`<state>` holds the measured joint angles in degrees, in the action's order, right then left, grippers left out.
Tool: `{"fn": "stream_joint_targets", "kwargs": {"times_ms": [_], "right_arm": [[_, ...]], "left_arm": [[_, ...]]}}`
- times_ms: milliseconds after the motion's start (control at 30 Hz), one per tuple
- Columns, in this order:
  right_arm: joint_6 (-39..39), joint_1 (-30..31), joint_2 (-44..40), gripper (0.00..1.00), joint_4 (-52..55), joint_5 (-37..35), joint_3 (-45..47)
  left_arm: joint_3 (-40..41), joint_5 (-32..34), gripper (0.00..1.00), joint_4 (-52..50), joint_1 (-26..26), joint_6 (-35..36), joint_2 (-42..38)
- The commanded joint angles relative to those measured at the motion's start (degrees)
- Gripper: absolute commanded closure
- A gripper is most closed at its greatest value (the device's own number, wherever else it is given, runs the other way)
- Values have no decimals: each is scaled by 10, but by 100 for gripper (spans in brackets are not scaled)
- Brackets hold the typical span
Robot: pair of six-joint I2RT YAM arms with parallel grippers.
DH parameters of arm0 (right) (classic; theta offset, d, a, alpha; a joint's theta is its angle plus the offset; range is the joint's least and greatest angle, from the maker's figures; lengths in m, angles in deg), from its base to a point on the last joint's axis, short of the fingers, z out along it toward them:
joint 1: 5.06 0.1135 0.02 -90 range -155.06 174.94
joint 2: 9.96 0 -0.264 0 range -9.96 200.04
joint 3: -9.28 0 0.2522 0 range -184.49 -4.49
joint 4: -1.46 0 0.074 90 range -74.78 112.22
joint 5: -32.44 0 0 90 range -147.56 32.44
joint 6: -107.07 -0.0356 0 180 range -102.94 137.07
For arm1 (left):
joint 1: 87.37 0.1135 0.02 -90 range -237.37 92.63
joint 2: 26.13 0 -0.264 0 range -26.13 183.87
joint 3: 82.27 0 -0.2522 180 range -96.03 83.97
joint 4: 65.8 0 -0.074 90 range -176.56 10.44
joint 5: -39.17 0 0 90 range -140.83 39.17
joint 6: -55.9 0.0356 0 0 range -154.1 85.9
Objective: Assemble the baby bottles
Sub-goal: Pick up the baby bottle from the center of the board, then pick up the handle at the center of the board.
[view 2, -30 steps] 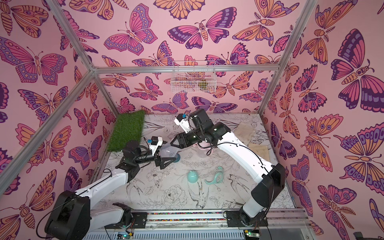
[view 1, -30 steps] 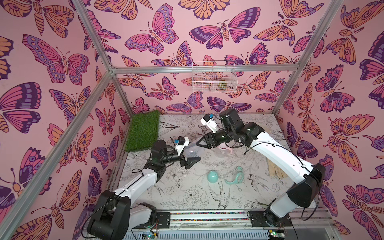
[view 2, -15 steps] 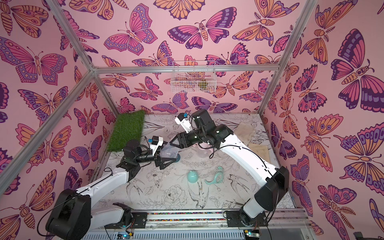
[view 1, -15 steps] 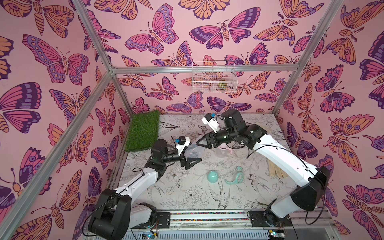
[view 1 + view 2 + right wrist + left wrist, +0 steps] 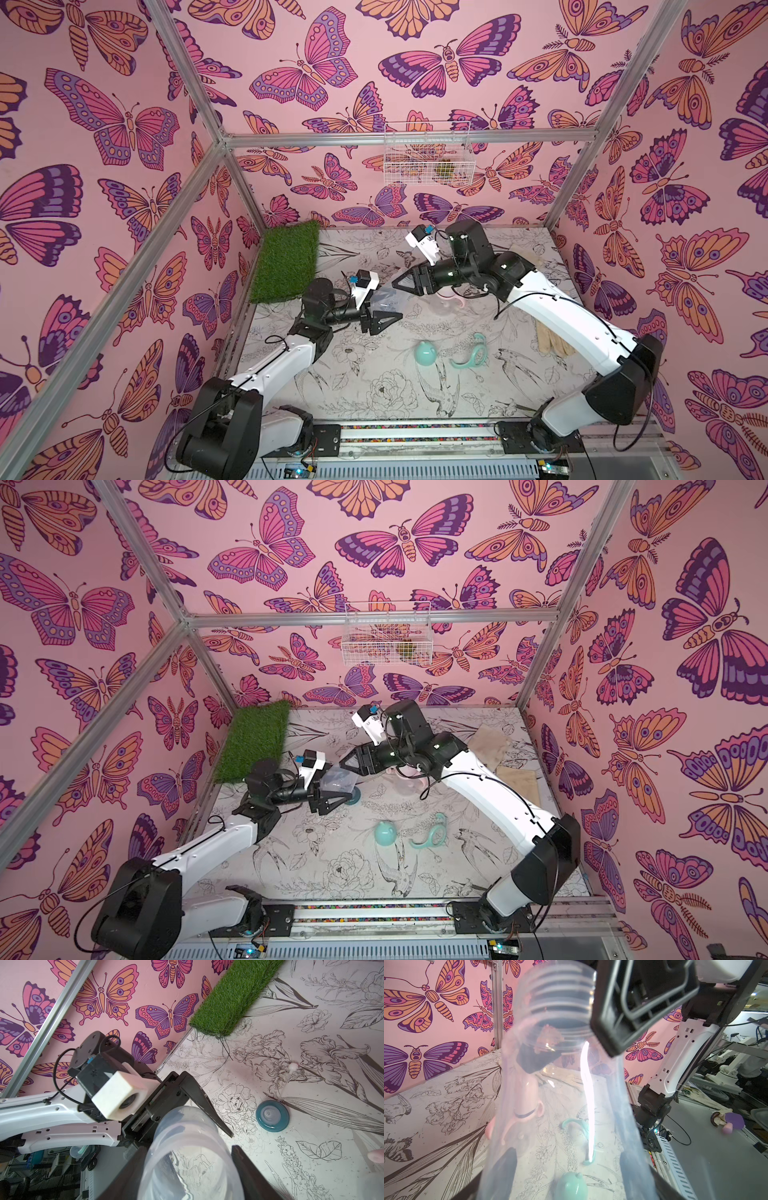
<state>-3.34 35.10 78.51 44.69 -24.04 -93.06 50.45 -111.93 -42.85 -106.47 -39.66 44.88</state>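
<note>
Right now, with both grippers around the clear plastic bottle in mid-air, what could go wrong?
The right gripper holds the clear plastic bottle off the table while the left gripper straddles it; whether it grips is unclear. A release by the right too soon would likely drop it. A dropped bottle could strike the teal round nipple collar lying nearby.
</note>
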Motion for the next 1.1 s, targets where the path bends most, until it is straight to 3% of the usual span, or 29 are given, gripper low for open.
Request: {"fn": "stream_joint_targets", "kwargs": {"times_ms": [0, 67, 200, 367, 700, 833, 933, 1067], "right_arm": [[-14, 11, -8, 79, -35, 47, 2], [-11, 11, -10, 69, -34, 45, 1], [10, 11, -19, 45, -15, 17, -1], [46, 10, -46, 35, 9, -36, 1], [72, 10, -111, 23, 27, -121, 40], [23, 7, -156, 23, 37, -213, 112], [-12, -4, -196, 23, 77, -297, 183], [-55, -45, -248, 23, 129, -336, 279]], "left_arm": [[-10, -16, 44, 29, -5, -12, 0], [-10, -17, 50, 33, -5, -14, 0], [-7, -6, 76, 40, -5, -23, 0], [13, 48, 100, 41, -5, -18, -14], [47, 188, 100, 18, -4, 12, -58], [61, 277, 100, -9, -4, 26, -86], [78, 305, 100, -16, -4, 44, -112], [85, 318, 100, -17, -5, 51, -129]]}}
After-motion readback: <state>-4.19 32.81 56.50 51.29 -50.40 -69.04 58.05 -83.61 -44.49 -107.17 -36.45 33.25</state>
